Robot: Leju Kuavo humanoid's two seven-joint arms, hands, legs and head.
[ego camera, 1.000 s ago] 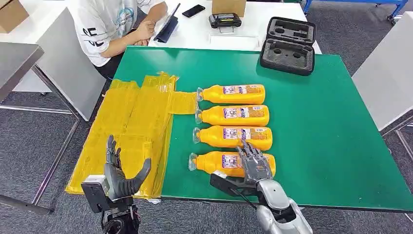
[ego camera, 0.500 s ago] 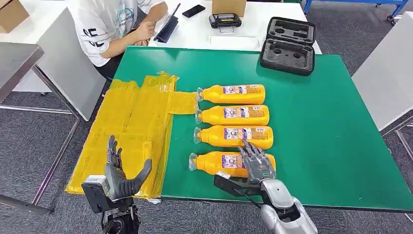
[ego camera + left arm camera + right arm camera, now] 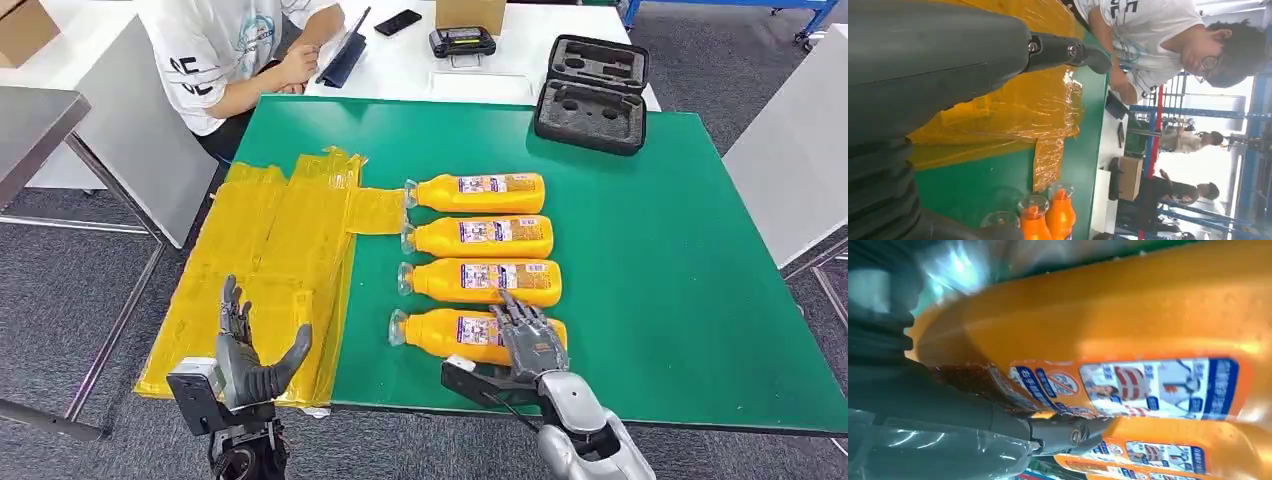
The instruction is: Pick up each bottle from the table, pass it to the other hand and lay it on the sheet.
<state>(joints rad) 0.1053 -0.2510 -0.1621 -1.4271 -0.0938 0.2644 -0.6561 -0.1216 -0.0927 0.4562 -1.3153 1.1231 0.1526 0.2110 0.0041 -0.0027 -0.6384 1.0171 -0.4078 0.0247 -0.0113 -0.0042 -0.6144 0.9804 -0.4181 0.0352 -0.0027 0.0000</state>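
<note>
Four orange bottles lie side by side on the green table (image 3: 670, 250), caps toward the yellow sheet (image 3: 270, 250). My right hand (image 3: 528, 340) lies over the label end of the nearest bottle (image 3: 440, 333), fingers spread across its top; the bottle rests on the table. In the right wrist view that bottle (image 3: 1148, 315) is very close to the hand (image 3: 948, 415), whose thumb reaches along its side. The other bottles (image 3: 480, 282) (image 3: 478, 237) (image 3: 475, 193) lie beyond. My left hand (image 3: 250, 355) is held open above the sheet's near edge, holding nothing; the left wrist view shows the sheet (image 3: 1013, 110) past it.
A black foam-lined case (image 3: 592, 93) sits open at the table's far edge. A person in a white shirt (image 3: 230, 50) sits at the far left corner by a white desk with a tablet and phone. A grey table (image 3: 30, 120) stands to the left.
My right hand has shifted slightly to the right over the nearest bottle. The bottles and my left hand have stayed put.
</note>
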